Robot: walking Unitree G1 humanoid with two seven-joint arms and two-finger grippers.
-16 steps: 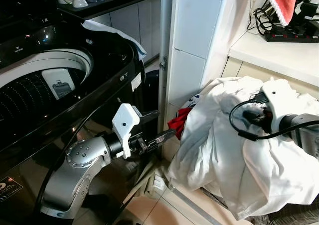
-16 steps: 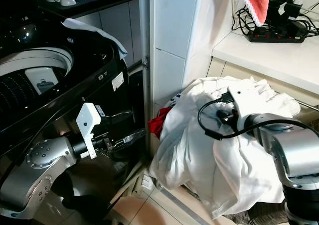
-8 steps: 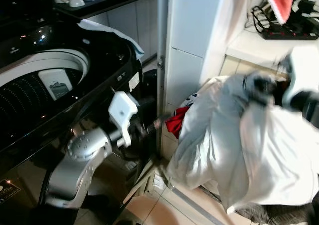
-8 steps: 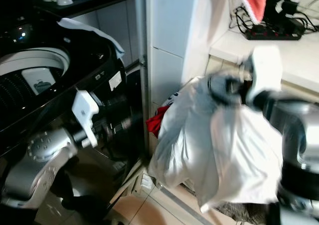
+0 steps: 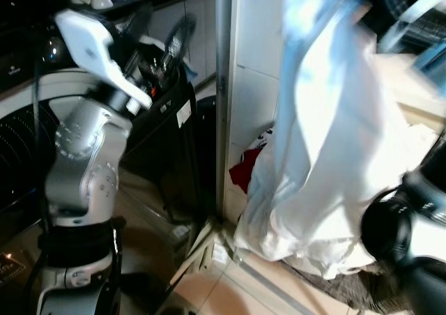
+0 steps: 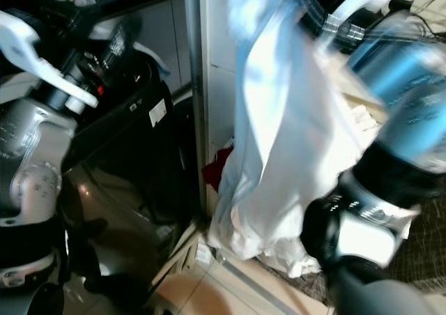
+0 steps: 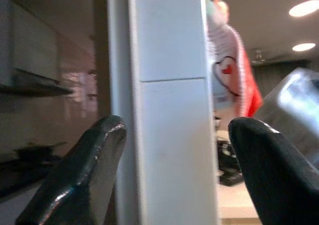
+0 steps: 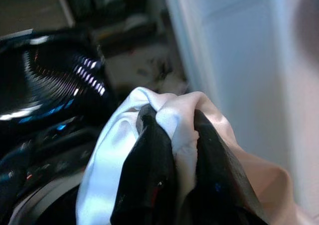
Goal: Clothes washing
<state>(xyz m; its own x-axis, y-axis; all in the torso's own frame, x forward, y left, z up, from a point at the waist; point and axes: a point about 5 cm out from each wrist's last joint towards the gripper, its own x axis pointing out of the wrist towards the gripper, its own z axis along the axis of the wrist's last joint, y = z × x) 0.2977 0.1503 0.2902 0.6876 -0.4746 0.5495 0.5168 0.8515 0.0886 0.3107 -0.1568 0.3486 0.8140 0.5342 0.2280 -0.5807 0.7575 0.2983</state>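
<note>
The head views are clearly blurred; the right wrist view shows the right tool [image 8: 172, 160] pinching a fold of a white garment [image 5: 334, 141] between its black fingers [image 8: 144, 185], jaws closed on the cloth. The garment hangs as a long sheet through the centre and upper right of the head views, in front of a white tiled pillar [image 5: 247, 64], its lower end bunched on a laundry pile [image 5: 313, 245] near the tiled floor [image 5: 237, 294]. A red cloth [image 5: 244, 172] peeks out just left of the pile. At the upper left, the left tool [image 7: 174, 170] is raised beside the black top-loading washing machine [image 5: 164, 113], its two fingers [image 7: 84, 170] spread apart and holding nothing, with the pillar seen between them.
</note>
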